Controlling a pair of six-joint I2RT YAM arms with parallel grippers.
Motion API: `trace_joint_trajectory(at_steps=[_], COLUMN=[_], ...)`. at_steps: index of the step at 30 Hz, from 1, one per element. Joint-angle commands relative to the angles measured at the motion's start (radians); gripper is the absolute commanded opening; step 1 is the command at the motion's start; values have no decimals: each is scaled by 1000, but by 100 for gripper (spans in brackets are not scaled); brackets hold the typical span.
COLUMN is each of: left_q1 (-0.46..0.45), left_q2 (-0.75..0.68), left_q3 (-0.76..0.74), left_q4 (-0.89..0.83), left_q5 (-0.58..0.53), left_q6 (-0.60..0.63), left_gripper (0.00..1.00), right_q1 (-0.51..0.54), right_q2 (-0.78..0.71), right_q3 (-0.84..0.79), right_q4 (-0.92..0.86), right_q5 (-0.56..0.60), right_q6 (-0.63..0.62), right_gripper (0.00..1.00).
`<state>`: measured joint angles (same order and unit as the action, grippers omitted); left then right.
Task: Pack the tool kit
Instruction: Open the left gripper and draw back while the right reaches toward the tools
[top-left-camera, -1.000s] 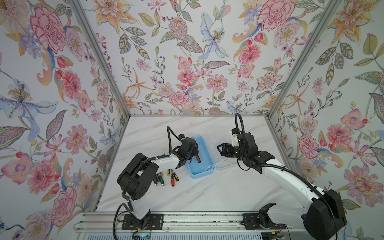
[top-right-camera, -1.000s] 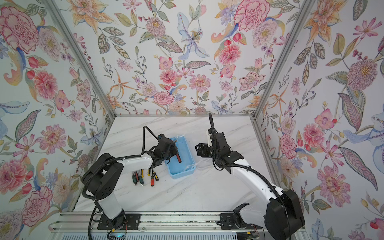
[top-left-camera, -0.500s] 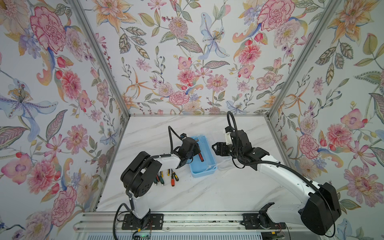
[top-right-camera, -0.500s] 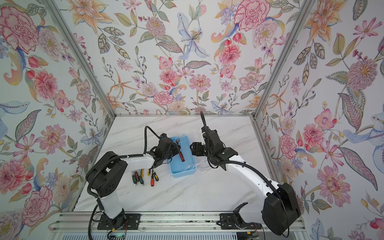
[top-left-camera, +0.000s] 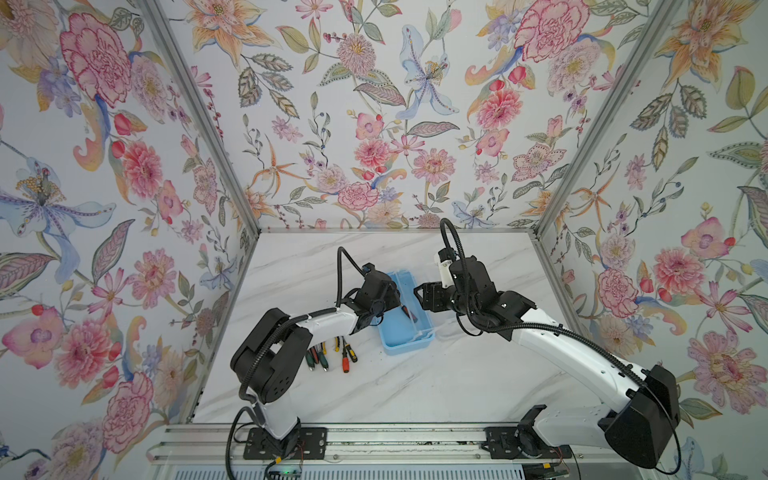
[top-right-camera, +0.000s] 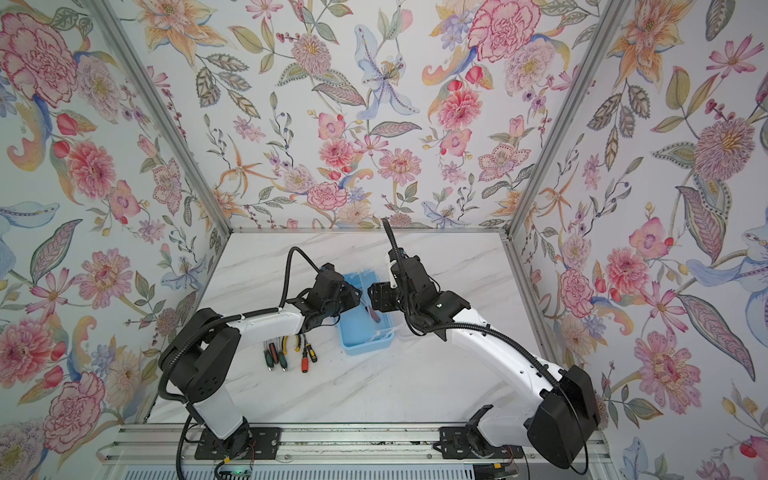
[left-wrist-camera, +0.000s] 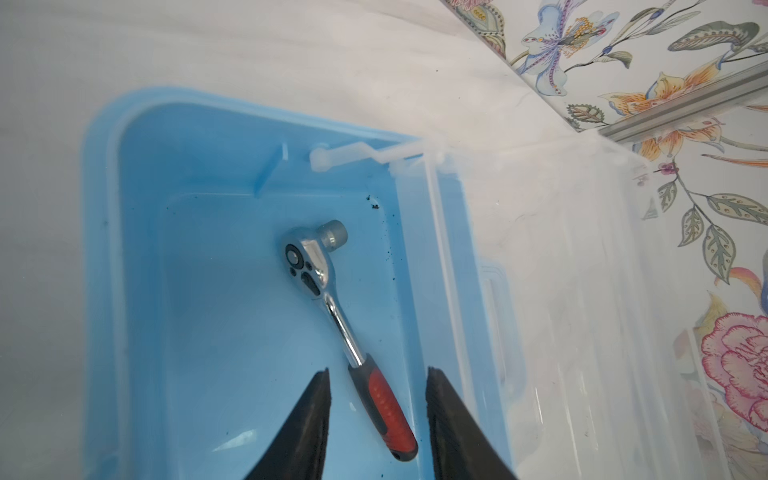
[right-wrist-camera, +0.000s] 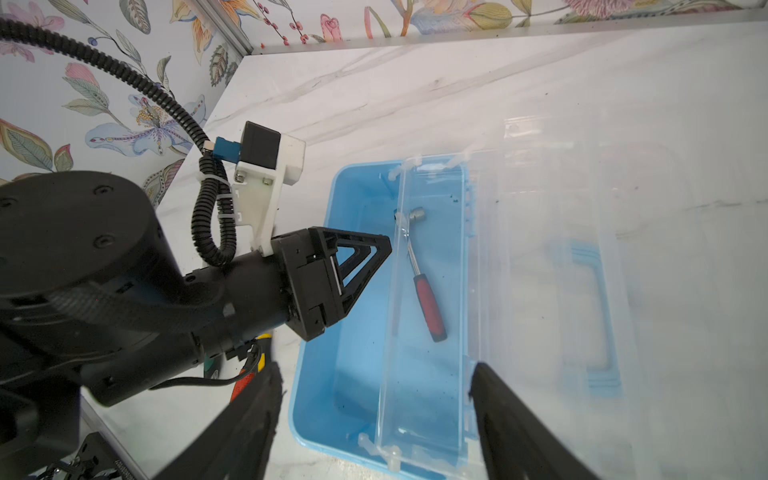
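A white marbled table (top-left-camera: 415, 386) sits between 3 floral walls (top-left-camera: 374, 124). Mid-table the light-blue tool kit (top-left-camera: 405, 347) lies open, 1 red-handled ratchet (left-wrist-camera: 332, 291) inside. The left gripper (left-wrist-camera: 378, 369) is parted around that handle, not touching; the right gripper (right-wrist-camera: 376, 365) gapes wide above.

**Layout.** In both top views the tool kit (top-left-camera: 409, 338) stands on the surface (top-left-camera: 436, 386) just below the frame's centre. Its lid (right-wrist-camera: 552, 257) lies open on its right side. One ratchet (left-wrist-camera: 328, 286) lies inside the tool kit, along the wall next to the lid. To the lower left of the tool kit, a row of screwdrivers (top-right-camera: 286, 357) and pliers (top-right-camera: 291, 343) lies on the surface, partly under the left arm (top-right-camera: 270, 322). The left pincer (left-wrist-camera: 377, 374) hangs over the tool kit from the left, its jaws apart on either side of the ratchet's handle. The right pincer (right-wrist-camera: 374, 370) hangs at the tool kit's upper right, jaws apart.
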<state>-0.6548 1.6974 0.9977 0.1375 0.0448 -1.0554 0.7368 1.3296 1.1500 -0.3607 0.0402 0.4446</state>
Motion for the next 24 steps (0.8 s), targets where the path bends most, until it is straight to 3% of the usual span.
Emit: trace_joint_trajectory(at_steps=[1, 5, 13, 19, 24], left_q1=[8, 31, 173, 239, 381], left_q2=[-126, -319, -703, -851, -922], left_q3=[9, -116, -464, -569, -657], left_q4=[-78, -126, -226, -386, -441], left_q5=[-61, -152, -176, -250, -206], left_q6=[114, 136, 45, 11, 18], left_gripper=[45, 47, 49, 49, 49], right_q1=[44, 102, 207, 291, 330], right_q2=[53, 173, 468, 669, 785], right_q3=[77, 191, 453, 622, 692], right_q4=[-55, -103, -138, -180, -183], right_q5=[66, 98, -47, -128, -214], right_q6=[-34, -61, -105, -103, -98], right_gripper=[68, 62, 41, 39, 43])
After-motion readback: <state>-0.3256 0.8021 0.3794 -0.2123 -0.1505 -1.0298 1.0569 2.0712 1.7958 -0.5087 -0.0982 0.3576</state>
